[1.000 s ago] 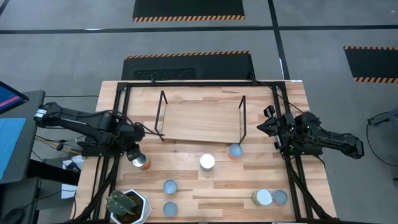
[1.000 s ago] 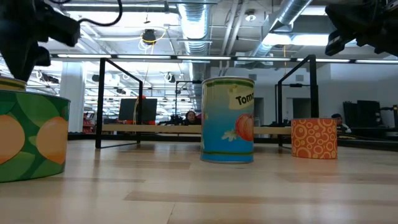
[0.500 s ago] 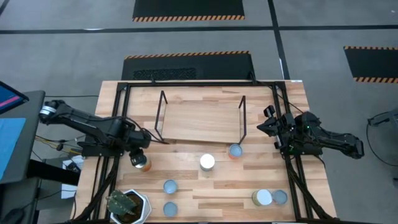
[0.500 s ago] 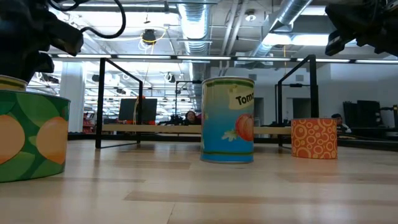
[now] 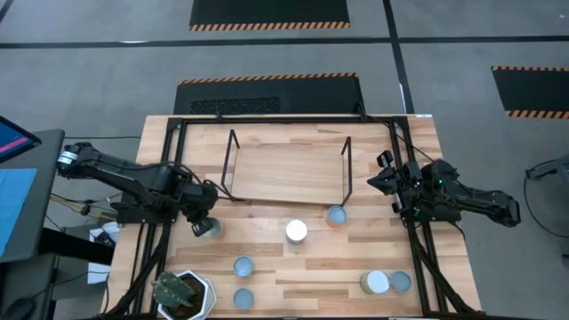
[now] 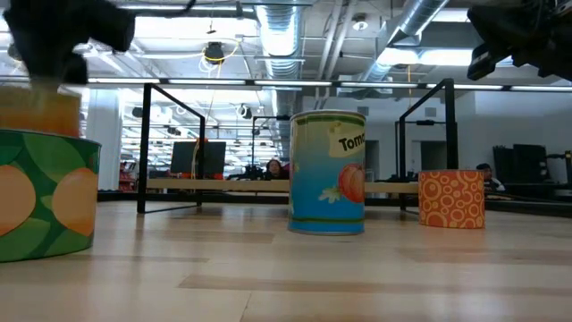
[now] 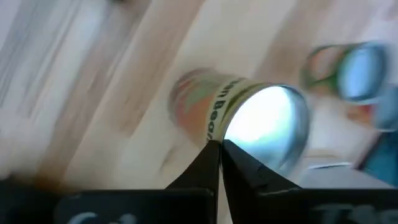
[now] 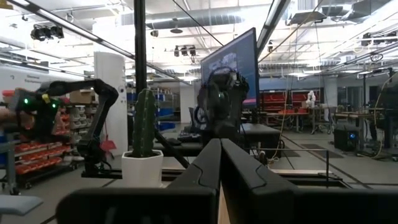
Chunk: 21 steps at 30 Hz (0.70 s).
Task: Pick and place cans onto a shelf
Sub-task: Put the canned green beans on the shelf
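I see a potted cactus (image 5: 182, 294) in its white hexagonal pot at the near-left corner of the table (image 5: 418, 151). On the grey floor beyond lie black mats (image 5: 269, 12) edged in orange-and-black stripes.

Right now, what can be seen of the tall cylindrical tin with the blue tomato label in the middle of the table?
The tall tin has a round white top, a pale yellow-green upper band and a blue lower label with a red tomato and the letters "Tom". It stands upright on the light wooden table, in front of the low wooden shelf, apart from the shorter orange can. Only the table touches it.
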{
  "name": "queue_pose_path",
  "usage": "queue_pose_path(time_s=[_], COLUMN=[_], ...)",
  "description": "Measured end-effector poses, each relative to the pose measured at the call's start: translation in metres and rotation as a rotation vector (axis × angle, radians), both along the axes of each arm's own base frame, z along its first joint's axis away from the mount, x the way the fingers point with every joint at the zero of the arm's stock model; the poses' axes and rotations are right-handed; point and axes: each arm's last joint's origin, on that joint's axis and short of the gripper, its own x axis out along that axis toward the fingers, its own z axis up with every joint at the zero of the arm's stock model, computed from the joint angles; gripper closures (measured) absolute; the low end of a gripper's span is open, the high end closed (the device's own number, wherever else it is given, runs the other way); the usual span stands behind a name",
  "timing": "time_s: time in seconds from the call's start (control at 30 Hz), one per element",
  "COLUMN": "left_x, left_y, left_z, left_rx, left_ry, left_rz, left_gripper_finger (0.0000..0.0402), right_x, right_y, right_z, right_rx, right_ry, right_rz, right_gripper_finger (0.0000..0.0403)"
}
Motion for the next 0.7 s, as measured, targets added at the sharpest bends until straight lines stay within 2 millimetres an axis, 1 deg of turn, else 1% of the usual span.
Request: queue_pose_path(time_s=[0.23, 0.3, 0.4, 0.5, 0.57, 0.7], left_x=[0.011, 0.016, 0.025, 0.039, 0.053, 0.084], left_y=[-0.003, -0.002, 0.005, 0.017, 0.029, 0.060], left_z=[0.052, 0.067, 0.083, 0.092, 0.095, 0.093], left_rx=[-0.035, 0.003, 0.097, 0.219, 0.288, 0.367], left_ry=[-0.218, -0.316, -0.436, -0.497, -0.513, -0.487], left_rz=[-0.063, -0.061, -0.063, -0.064, -0.076, -0.110], left_gripper_finger=[0.0401, 0.0401, 0.0401, 0.0401, 0.0401, 0.0401], right_x=[0.000, -0.001, -0.001, -0.002, -0.003, -0.005], right_y=[0.000, 0.000, 0.000, 0.001, 0.001, 0.001], right_z=[0.001, 0.001, 0.002, 0.005, 0.006, 0.010], right_rx=[-0.002, -0.004, -0.006, -0.014, -0.018, -0.031], right_ry=[-0.007, -0.015, -0.023, -0.051, -0.066, -0.113], right_rz=[-0.001, -0.001, -0.001, -0.001, -0.001, -0.001], right_gripper_finger=[0.0370, 0.0370, 0.0370, 0.0370, 0.0370, 0.0370])
